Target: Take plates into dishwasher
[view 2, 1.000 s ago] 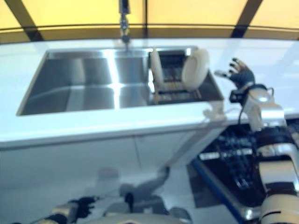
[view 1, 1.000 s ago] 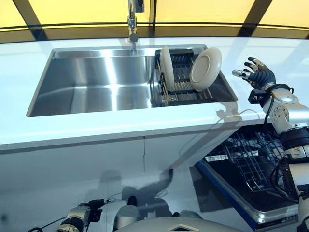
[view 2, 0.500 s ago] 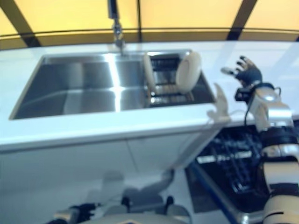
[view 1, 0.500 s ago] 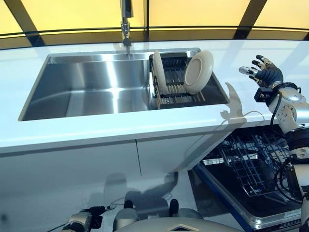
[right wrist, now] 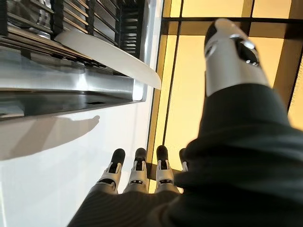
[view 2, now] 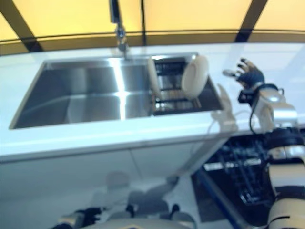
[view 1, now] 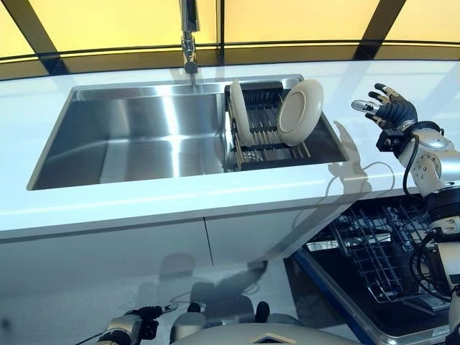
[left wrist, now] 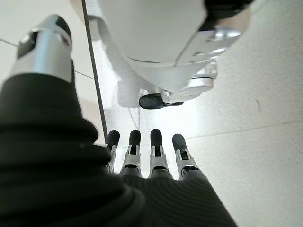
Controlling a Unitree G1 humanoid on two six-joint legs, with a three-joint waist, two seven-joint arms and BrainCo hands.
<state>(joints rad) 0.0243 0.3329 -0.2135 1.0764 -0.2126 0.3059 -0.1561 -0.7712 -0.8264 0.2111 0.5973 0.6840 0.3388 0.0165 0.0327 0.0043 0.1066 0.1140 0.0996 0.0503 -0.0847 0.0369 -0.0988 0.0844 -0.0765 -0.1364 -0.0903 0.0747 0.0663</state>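
Two cream plates stand on edge in a dark wire rack that sits in the right end of the steel sink. The left plate is nearly upright between the rack's wires, while the right plate leans back toward the right with its hollow face turned to the robot. Stood this way they would drain and, in my judgement, each offers a free rim for a hand to take.

The right hand is raised above the white surface, to the right of the sink and near the leaning plate but apart from it. Its fingers are spread and its thumb set apart, holding nothing, palm turned toward the plate. It looks poised to reach left for that plate's rim.

Below and to the right, the dishwasher is open with its wire basket pulled out, ready to receive plates; no plate can be made out in it.

The left hand hangs low near the floor, fingers straight and empty, idle.
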